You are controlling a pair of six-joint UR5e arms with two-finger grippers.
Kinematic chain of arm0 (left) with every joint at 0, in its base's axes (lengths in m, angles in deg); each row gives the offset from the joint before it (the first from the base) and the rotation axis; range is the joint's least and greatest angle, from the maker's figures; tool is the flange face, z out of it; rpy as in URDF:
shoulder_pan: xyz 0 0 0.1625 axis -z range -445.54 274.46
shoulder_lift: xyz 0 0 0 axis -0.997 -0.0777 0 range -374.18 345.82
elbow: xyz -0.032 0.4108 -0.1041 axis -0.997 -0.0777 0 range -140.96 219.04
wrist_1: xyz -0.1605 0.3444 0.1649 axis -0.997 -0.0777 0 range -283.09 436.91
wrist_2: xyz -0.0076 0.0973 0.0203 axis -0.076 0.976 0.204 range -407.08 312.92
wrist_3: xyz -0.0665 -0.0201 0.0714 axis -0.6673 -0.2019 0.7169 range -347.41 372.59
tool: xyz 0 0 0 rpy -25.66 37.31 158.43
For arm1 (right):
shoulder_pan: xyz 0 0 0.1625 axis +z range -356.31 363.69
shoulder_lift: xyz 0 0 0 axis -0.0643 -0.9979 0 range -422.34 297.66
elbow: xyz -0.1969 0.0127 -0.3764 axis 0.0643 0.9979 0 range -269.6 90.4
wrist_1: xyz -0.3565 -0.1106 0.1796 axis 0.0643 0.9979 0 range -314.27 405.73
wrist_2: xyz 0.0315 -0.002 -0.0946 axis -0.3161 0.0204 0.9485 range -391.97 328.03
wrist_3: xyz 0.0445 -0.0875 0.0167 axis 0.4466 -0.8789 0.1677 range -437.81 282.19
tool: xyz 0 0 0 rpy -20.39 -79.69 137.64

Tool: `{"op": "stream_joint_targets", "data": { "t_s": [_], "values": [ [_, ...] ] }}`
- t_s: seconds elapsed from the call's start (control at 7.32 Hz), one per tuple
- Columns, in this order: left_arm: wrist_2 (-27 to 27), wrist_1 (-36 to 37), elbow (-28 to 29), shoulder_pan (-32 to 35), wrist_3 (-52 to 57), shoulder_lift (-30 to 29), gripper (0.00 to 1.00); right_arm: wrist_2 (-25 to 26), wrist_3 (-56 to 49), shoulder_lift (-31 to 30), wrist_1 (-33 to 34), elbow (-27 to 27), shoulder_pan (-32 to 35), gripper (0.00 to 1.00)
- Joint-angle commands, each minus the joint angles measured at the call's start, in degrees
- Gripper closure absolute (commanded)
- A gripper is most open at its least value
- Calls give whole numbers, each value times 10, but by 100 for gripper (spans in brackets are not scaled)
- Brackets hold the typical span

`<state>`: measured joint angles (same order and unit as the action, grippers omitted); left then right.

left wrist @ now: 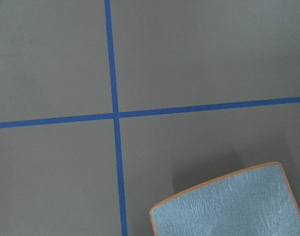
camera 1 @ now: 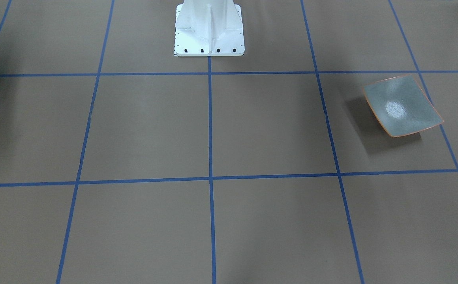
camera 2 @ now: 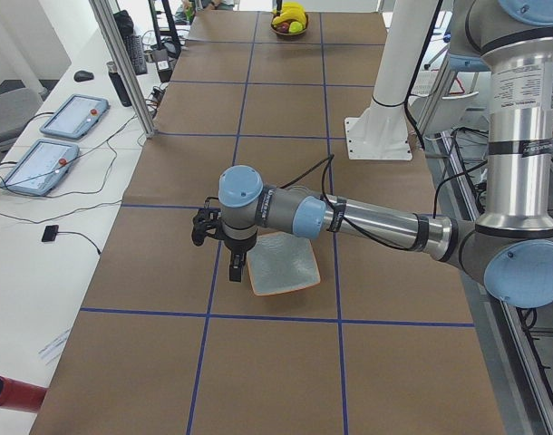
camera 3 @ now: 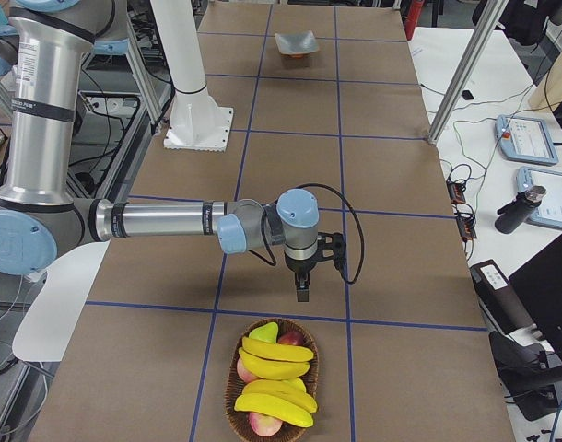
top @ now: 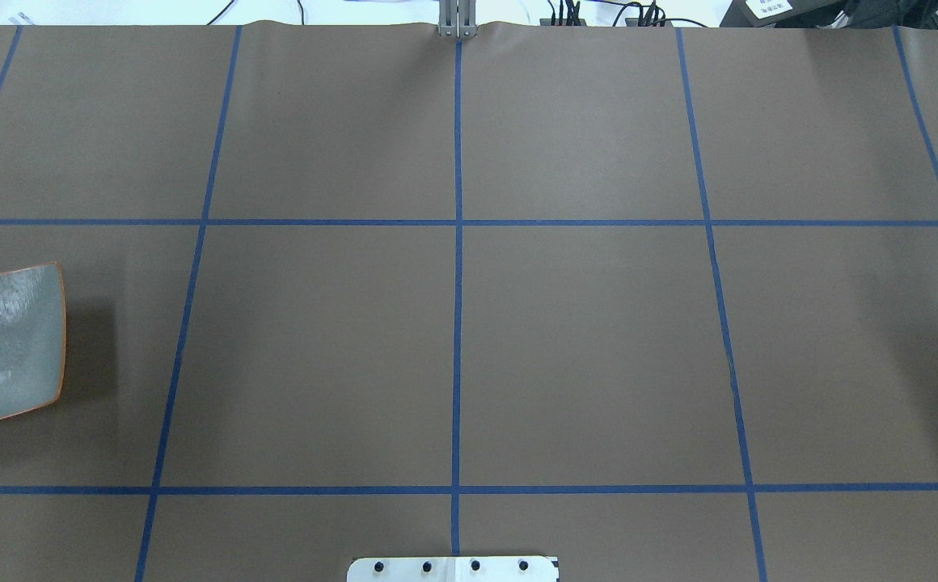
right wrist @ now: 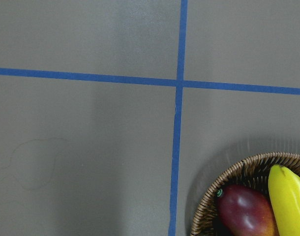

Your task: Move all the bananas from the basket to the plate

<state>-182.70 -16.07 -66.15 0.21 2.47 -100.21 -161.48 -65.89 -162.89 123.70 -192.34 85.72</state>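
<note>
Two grippers are pointing down over the table (top: 582, 339); whether they are open or closed, I cannot tell. The left gripper (camera 2: 237, 270) is hanging just beside the plate (camera 2: 286, 268). The right gripper (camera 3: 303, 293) is hanging near the basket (right wrist: 216, 183), where four bananas (camera 3: 279, 351) are lying together with reddish fruit (right wrist: 246, 214).

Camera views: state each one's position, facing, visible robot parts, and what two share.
Front-facing: across table, facing robot; pedestal.
Overhead: behind robot, facing forward; pedestal edge.
Exterior left: left end; left arm, left gripper by plate.
Exterior right: right end; right arm, right gripper near basket.
Left wrist: downward; plate corner; no body.
Right wrist: downward; basket rim; no body.
Front-facing and overhead share the plate.
</note>
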Motion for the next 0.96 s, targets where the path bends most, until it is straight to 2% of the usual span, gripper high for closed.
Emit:
{"op": "stream_joint_targets", "data": {
  "t_s": [0.0,0.27,0.41,0.82],
  "values": [
    [1,0,2,-1,-2,0,0,-4,4,0,-6,5,0,0],
    [1,0,3,-2,-3,0,0,27,-12,-10,-24,8,-13,0],
    [2,1,4,-2,-2,1,0,109,-28,-12,-21,14,-31,0],
    [1,0,5,-2,-3,0,0,160,-47,31,-8,95,-37,1]
  ]
}}
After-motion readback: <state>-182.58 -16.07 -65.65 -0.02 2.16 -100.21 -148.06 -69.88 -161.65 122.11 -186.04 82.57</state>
